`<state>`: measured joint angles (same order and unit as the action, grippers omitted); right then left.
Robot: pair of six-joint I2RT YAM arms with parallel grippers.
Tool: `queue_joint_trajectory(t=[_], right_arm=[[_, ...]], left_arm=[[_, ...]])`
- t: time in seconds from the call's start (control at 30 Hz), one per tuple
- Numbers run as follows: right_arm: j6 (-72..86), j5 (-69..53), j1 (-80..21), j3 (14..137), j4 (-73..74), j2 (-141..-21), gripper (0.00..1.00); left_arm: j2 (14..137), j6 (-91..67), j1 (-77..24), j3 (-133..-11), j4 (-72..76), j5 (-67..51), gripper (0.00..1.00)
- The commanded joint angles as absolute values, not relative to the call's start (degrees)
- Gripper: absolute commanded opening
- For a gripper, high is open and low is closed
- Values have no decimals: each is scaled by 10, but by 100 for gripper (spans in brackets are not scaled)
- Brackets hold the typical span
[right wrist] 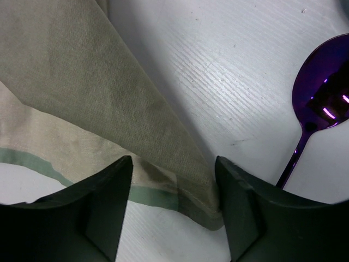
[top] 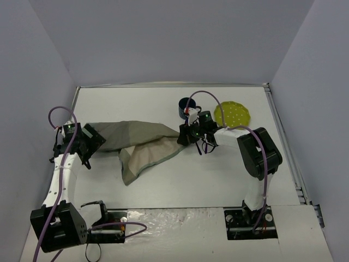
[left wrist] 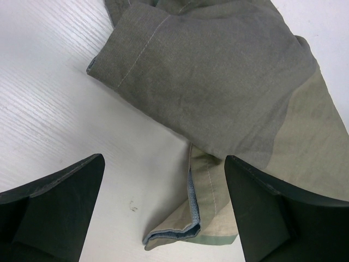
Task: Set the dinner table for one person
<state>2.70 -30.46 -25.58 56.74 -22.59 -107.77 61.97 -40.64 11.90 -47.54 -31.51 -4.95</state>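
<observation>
The placemat point(top: 139, 144) lies rumpled and folded over on the bench point(top: 180, 185). Its long axis runs from my left jaws across to my right jaws, so each pair sits at one end of it. That line is what the coming move turns on, as I judge it: take both ends and draw them apart along it until the cloth lies flat.

My right jaws are apart and straddle the cloth's end. In the right wrist view a folded edge point(right wrist: 163, 142) runs on a slant from ahead of the left-hand finger down to a corner just inside the right-hand finger. The cloth fills most of the gap, but nothing is pinched yet. A purple spoon point(right wrist: 319, 93) lies outside the right-hand finger, close by, with its handle angled back toward me. I would take care not to catch it when I close.

My left jaws are wide apart and hold nothing. In the left wrist view the bulk of the placemat lies ahead of them and toward the right-hand finger. One folded corner point(left wrist: 172, 234) reaches back into the gap, nearer that finger than the other. Bare bench shows in front of the left-hand finger.

Of the two, my right jaws look better placed to grip first, since the cloth already sits between them.

The bench lies under both pairs of jaws and spreads out on every side. A dark mug point(top: 186, 106) and a yellow-green plate point(top: 233, 114) stand on it beyond my right jaws.
</observation>
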Motion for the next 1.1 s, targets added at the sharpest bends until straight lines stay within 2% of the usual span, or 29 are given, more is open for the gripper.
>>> queue_joint_trajectory(t=[0.0,0.13,0.27,0.4,0.7,1.07], right_arm=[[25,-321,-259,566,-256,-1074,53],[32,-321,-259,566,-259,-1071,31],[42,-316,-259,569,-260,-1071,15],[48,-321,-259,567,-266,-1073,4],[51,-331,-261,566,-266,-1062,0],[51,-339,-267,565,-268,-1055,0]], left_arm=[[625,-419,133,-472,-262,-52,89],[642,-440,155,-452,-228,-54,89],[663,-464,191,-417,-159,-76,88],[689,-493,215,-381,-59,-103,87],[719,-504,247,-359,89,-141,86],[718,-501,251,-346,135,-166,83]])
